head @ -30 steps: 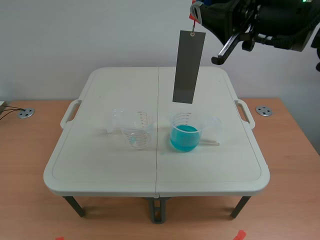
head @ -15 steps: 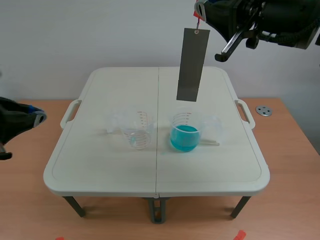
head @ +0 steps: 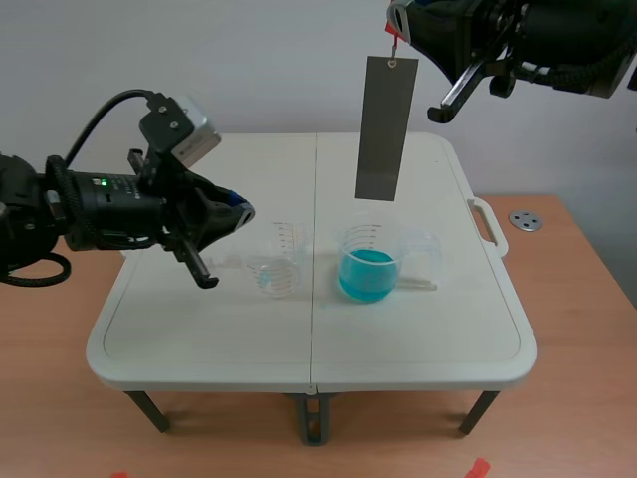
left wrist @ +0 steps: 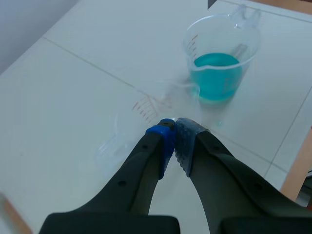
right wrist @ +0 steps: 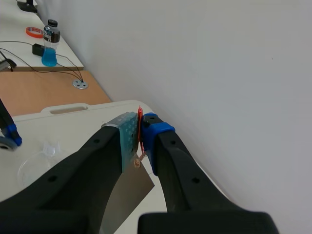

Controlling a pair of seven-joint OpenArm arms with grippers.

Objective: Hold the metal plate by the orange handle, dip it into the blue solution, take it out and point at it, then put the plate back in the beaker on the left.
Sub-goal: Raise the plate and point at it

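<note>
Two tools: both closed, one bare, one loaded.
Left tool (left wrist: 174, 124): dotted pads pressed together on nothing; held low over the pale folding desk (head: 199, 339), tip just beside the clear empty plastic beaker (head: 274, 261), on its left in the scene view.
Empty beaker: upright on the desk, left of the centre seam, red scale marks on its wall; no contact with the left tool that can be made out.
Clear plastic beaker of blue solution (head: 370, 264): upright just right of the seam, near the empty beaker but apart from it, filled to about half.
Grey rectangular metal plate (head: 386, 129): hanging upright in the air, lower edge well above the blue solution.
Orange handle (right wrist: 140, 117): thin strip fixed at the plate's top edge, pinched between two pads.
Right tool (right wrist: 140, 127): raised high over the desk's far side, clamped on the orange handle.
Farthest: small bottle of blue liquid (right wrist: 50, 44) on another desk by the wall.
</note>
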